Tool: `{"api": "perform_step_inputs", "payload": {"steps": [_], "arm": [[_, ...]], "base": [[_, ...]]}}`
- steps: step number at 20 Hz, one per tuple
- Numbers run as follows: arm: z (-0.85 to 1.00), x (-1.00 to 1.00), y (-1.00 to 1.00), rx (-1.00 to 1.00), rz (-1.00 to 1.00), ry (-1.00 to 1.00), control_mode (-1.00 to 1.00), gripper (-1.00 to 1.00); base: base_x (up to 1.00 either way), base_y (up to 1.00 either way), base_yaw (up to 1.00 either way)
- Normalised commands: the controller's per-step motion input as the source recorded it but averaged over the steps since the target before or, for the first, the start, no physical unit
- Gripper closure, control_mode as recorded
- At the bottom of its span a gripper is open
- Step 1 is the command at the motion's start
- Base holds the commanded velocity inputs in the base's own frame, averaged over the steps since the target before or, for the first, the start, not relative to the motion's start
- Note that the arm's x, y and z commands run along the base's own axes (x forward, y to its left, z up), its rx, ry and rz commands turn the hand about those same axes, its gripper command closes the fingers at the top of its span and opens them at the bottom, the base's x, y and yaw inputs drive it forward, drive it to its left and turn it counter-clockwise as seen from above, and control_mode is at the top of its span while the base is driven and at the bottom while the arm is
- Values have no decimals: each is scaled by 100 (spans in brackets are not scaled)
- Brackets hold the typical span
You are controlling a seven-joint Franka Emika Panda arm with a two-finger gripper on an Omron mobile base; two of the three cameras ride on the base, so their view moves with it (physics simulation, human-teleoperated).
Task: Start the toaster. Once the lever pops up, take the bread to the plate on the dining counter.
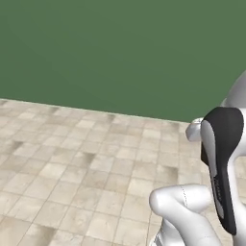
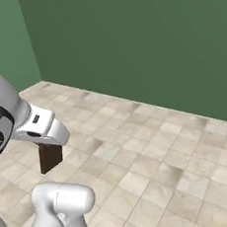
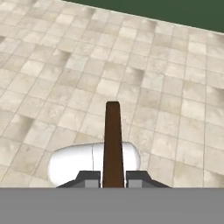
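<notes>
Small thin dark brown rectangular bread slice [image 2: 50,157] hangs at 9 o'clock in right base view, clamped edge-on in two-finger gripper [image 3: 113,178]. Bread's long axis runs toward 12 from fingertips. Beige tiled floor [image 3: 175,87] below; plate direction cannot tell.

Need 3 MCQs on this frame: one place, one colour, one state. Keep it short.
1. Where is the bread?
A. between the end effector's fingertips
B. lying on the floor
C. on a plate

2. What colour is the wall?
A. white
B. green
C. blue

3. What state is the end effector in?
A. wide open, nothing held
B. shut on the bread
C. shut on nothing

Answers:
1 A: the hand view shows the dark brown slice edge-on, rising between both fingertips.
2 B: the wall behind the tiled floor is plain green.
3 B: both fingertips press the slice's sides.
</notes>
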Motion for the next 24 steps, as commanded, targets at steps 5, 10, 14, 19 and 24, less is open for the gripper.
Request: {"api": "perform_step_inputs", "payload": {"steps": [5, 10, 14, 19, 24], "arm": [[0, 0, 0, 0, 0, 0, 100, 100], [0, 0, 0, 0, 0, 0, 100, 100], [0, 0, 0, 0, 0, 0, 100, 100], [0, 0, 0, 0, 0, 0, 100, 100], [0, 0, 0, 0, 0, 0, 100, 100]], "base": [[99, 0, -32], [100, 9, -55], [100, 18, -56], [99, 10, -57], [83, 0, -65]]}}
